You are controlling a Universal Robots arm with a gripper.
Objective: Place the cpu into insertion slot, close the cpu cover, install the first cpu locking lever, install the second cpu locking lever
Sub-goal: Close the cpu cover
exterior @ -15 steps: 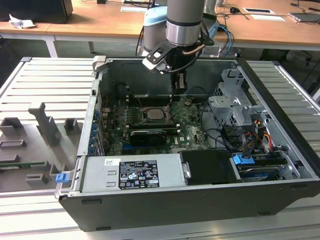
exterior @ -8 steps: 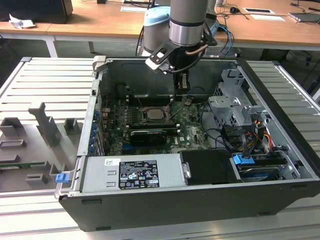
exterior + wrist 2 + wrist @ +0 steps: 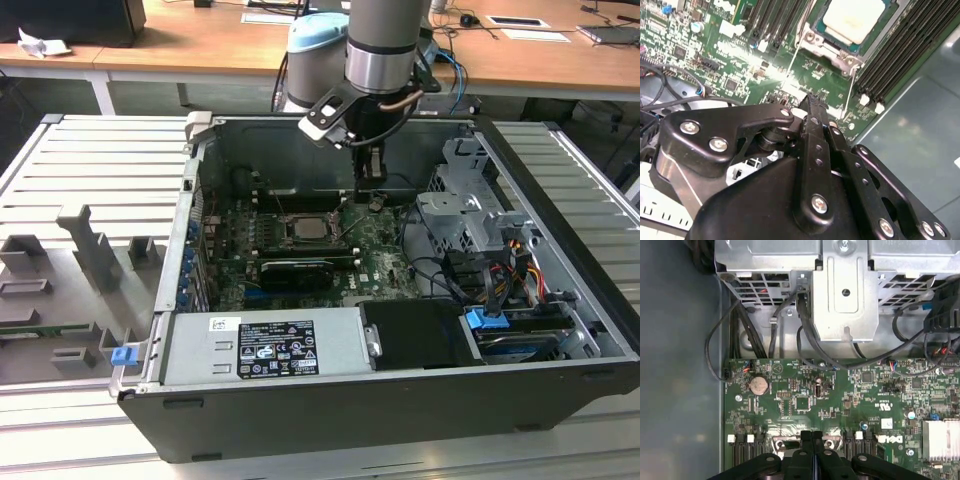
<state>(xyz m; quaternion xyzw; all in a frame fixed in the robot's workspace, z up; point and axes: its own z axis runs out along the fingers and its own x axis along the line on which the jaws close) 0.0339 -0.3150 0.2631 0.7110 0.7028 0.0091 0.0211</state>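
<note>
Gripper (image 3: 372, 198) hangs inside the open computer case (image 3: 330, 420), low over the green board (image 3: 805, 400), just beside the socket on the exterior view's right. In both wrist views its fingers (image 3: 812, 440) are pressed together with nothing between them, so it is closed and empty. The cpu (image 3: 857, 17) already sits in the socket, pale top up, and the cpu cover (image 3: 812, 36) looks laid down around its edges, though I can't tell if it is fully flat. Two thin wire levers stand out from the socket close to the fingertips; neither is latched. Risks as I judge them: the closed tips are near small board parts, and a push too low or off line could scrape them or hit the memory slots (image 3: 895, 55). Each lever is thin and springy, so the tips could slip off it, letting it snap back. If the cover isn't seated, pressing a lever could stress the chip. The loose cables (image 3: 810, 347) by the drive cage (image 3: 845, 290) could catch the wrist.
</note>
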